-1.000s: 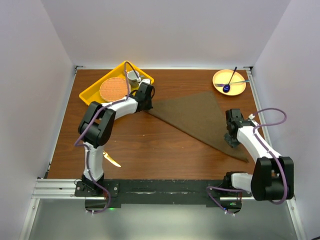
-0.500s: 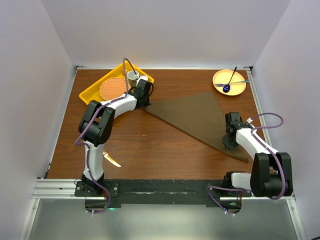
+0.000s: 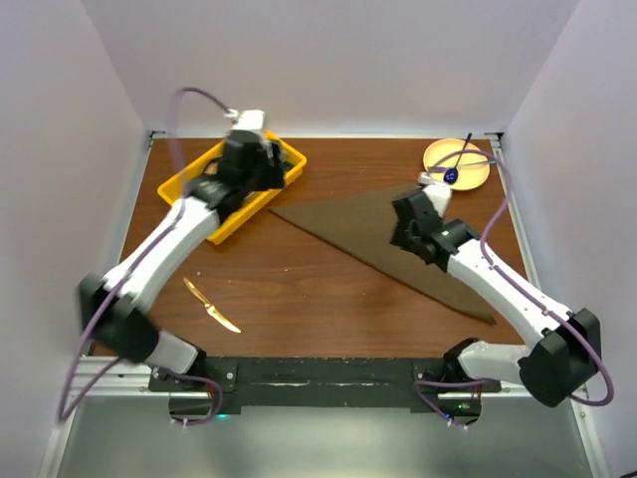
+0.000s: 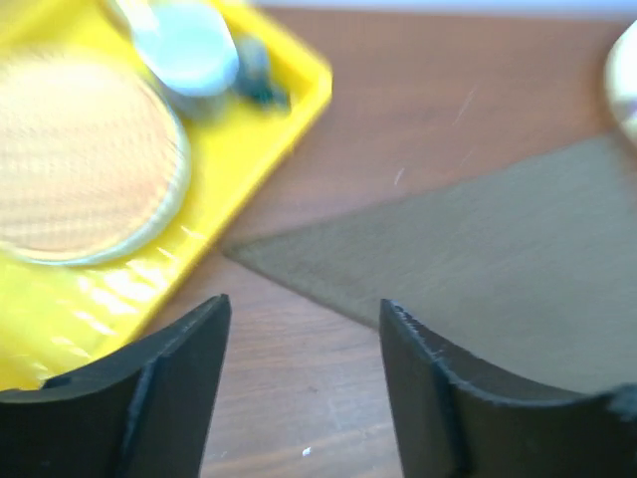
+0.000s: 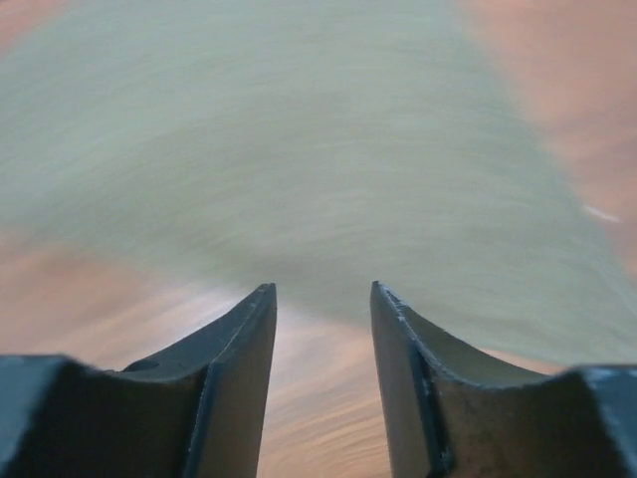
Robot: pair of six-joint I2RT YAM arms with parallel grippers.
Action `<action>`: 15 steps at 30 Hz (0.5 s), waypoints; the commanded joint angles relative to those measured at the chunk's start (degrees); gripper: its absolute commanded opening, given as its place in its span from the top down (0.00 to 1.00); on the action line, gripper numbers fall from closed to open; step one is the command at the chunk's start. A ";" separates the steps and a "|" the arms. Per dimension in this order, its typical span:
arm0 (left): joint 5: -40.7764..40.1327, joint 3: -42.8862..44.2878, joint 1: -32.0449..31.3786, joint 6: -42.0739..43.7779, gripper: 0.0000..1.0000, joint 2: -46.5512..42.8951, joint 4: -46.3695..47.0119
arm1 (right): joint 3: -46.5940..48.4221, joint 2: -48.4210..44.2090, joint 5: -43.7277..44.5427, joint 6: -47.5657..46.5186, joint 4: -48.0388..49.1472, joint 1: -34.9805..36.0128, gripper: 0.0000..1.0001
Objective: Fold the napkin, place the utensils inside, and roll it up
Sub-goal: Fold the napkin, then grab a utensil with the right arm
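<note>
The napkin (image 3: 348, 224) lies flat on the table as a folded triangle, its long edge running from beside the tray down to the near right. My left gripper (image 3: 257, 177) hovers open over the tray's near corner; in the left wrist view bare wood shows between its fingers, with the napkin's (image 4: 478, 269) pointed corner just ahead of it. My right gripper (image 3: 406, 234) hangs open above the napkin's right half. The right wrist view is blurred, with the right gripper (image 5: 320, 289) empty over the napkin (image 5: 299, 149). One gold utensil (image 3: 211, 305) lies at the near left.
A yellow tray (image 3: 284, 164) at the back left holds a round orange mat (image 4: 80, 169) and a small cup (image 4: 189, 45). A yellow plate (image 3: 473, 174) with a dark blue spoon (image 3: 450, 175) sits at the back right.
Both grippers have opened and let go of the napkin's corners. The left arm has risen and swung back over the tray. The right arm has lifted and moved up-left over the napkin.
</note>
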 commanded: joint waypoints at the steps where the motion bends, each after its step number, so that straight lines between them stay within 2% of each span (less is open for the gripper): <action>1: -3.71 -3.01 2.33 -1.00 0.21 -16.63 -12.82 | 2.35 2.27 -9.19 -7.48 4.00 11.13 0.47; 4: -9.60 -7.74 2.94 -7.06 0.09 -23.76 -22.48 | 5.07 4.56 -10.27 -6.52 5.25 17.90 0.42; 5: -11.01 -8.98 3.20 -10.47 0.09 -26.21 -24.53 | 5.95 4.91 -9.83 -5.99 5.25 19.33 0.41; 6: -11.55 -10.04 3.99 -11.63 0.00 -27.19 -26.21 | 7.27 5.43 -9.91 -5.73 5.25 20.65 0.39; 11: -13.57 -17.59 9.08 -23.05 0.00 -27.47 -37.46 | 7.81 3.16 -11.41 -3.45 6.47 24.96 0.39; 15: -12.61 -22.34 18.20 -31.14 0.00 -26.85 -42.39 | 4.13 -2.28 -12.03 -2.82 7.79 25.14 0.39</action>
